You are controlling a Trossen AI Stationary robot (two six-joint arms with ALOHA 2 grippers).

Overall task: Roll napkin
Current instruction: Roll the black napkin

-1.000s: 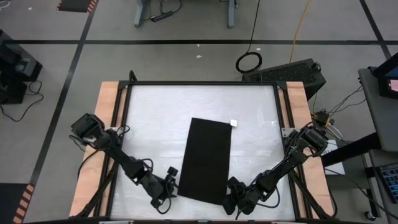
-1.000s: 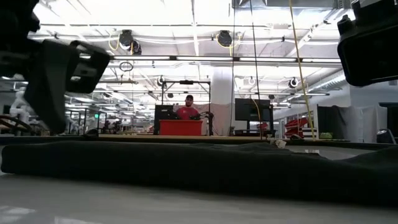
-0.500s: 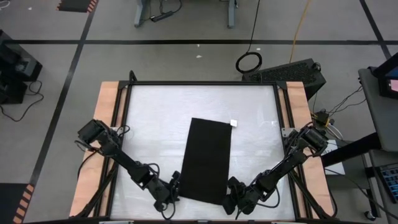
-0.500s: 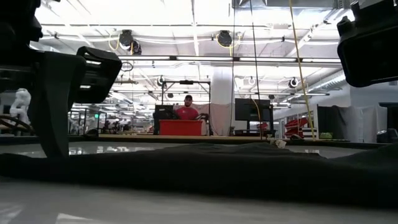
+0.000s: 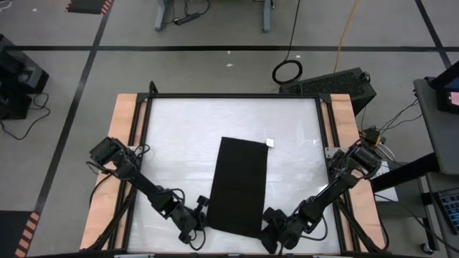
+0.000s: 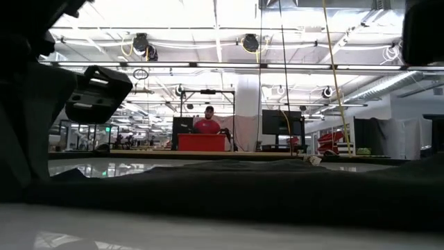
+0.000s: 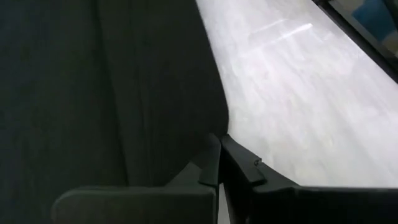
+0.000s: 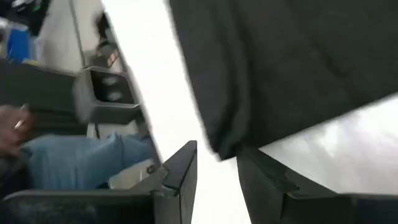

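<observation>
The black napkin (image 5: 241,185) lies flat on the white table as a long folded strip. It runs from the far middle toward the near edge, with a small white tag (image 5: 270,142) at its far right corner. My left gripper (image 5: 204,213) sits at the strip's near left corner, shut on its edge. My right gripper (image 5: 267,231) is at the near right corner. Its fingers stand apart, and the napkin's corner (image 8: 219,149) reaches between them. In the low view the napkin (image 6: 229,184) is a low dark band. My left gripper (image 7: 217,142) pinches the napkin's left long edge (image 7: 217,124), close to the near corner, between its two shut fingertips. The fingers come slanting down from the table's near left. The cloth beside them lies flat on the table. My right gripper: whether its fingers (image 8: 186,168) touch the napkin's corner, I cannot tell.
Wooden strips (image 5: 123,143) run along the table's left and right sides. Bare white tabletop (image 5: 186,129) surrounds the napkin on its left, right and far sides. A person's sleeve and hand (image 8: 37,143) show beyond the table in the right wrist view.
My left gripper has moved down and toward the napkin's near left corner, and it has shut on the edge there. My right gripper has rolled a little about its own pointing line. The napkin has shifted slightly.
</observation>
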